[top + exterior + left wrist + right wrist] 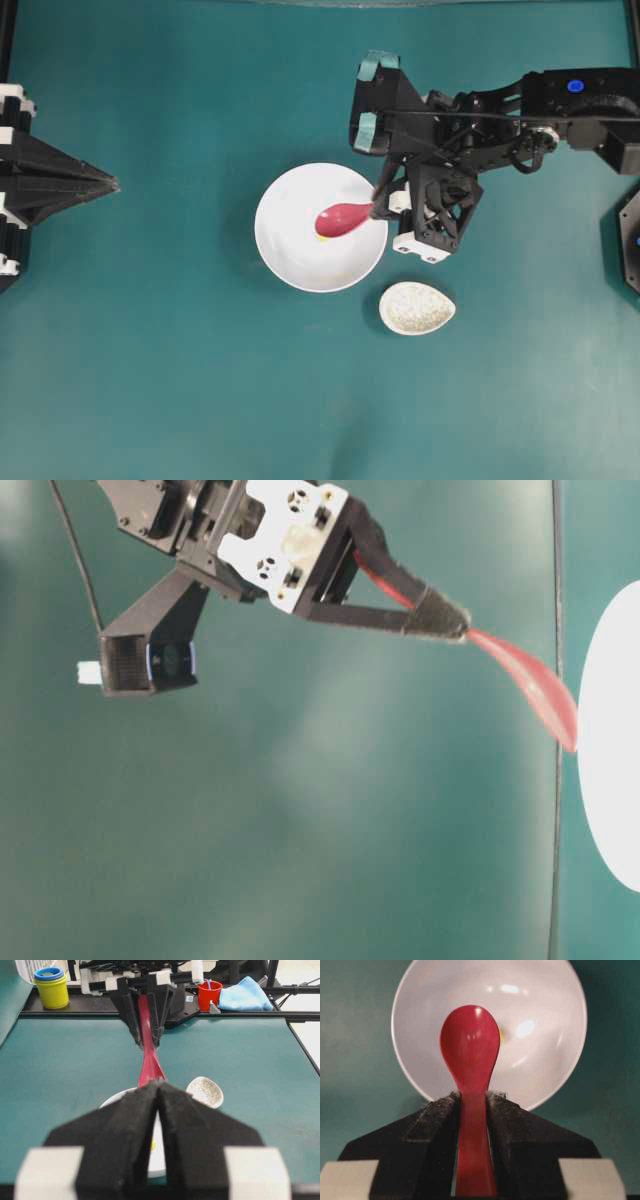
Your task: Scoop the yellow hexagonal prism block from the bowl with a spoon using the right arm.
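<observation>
Your right gripper is squeezed tight on the handle of the pink-red spoon. The scoop of the spoon hangs over the white bowl, a little toward the bowl's right side. The yellow hexagonal prism block sits in the bowl, and you can only see a tiny bit of it peeking out just beside the scoop's left, front edge.

To scoop well, dip the front tip of the spoon down so it touches the bowl floor just beside the block. Then slide the tip under the block, slow and low. The block is small, so it may skip away if you push fast. Push it toward the bowl's wall so it has nowhere to run, then lift the spoon flat.

The speckled egg-shaped dish sits near the bowl, toward the bench's front edge, so do not swing that way. There is lots of bare bench on the left side. Your left gripper is closed with nothing in it, resting far off at the left edge of the bench.
</observation>
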You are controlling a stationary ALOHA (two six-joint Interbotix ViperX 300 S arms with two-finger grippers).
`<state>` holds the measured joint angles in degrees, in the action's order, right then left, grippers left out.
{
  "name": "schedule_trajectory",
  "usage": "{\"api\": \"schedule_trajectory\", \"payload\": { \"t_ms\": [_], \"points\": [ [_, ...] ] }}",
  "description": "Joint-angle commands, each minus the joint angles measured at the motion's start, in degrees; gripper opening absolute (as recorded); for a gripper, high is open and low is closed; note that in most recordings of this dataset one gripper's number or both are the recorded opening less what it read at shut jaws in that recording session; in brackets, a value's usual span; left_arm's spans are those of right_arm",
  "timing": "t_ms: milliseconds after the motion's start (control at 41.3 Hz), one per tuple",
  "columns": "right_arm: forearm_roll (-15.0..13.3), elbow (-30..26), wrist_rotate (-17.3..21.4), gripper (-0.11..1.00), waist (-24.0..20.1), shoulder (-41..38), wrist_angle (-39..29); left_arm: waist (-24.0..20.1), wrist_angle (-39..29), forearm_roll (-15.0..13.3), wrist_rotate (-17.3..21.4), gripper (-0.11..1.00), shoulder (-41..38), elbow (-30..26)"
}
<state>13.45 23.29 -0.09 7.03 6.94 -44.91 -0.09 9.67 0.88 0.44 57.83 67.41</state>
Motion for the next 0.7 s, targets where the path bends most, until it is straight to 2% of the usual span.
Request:
{"api": "schedule_trajectory", "payload": {
  "t_ms": [0,267,485,678],
  "points": [
    [0.1,-1.5,1.8,0.24,-0.1,1.4,-1.4,-0.1,0.2,0.1,0.1,0.06,-0.3,-1.7],
    [0.1,-1.5,6.9,0.24,-0.1,1.1,-5.4,-0.1,0.2,0.2,0.1,0.06,-0.3,-1.8],
    [0.0,-2.1,9.3,0.24,-0.1,0.4,-9.6,0.0,0.2,0.2,0.1,0.06,-0.3,-1.8],
    [0.1,-3.6,9.9,0.24,-0.1,-1.6,-11.2,0.0,0.3,0.2,0.1,0.06,-0.3,-1.7]
  ]
}}
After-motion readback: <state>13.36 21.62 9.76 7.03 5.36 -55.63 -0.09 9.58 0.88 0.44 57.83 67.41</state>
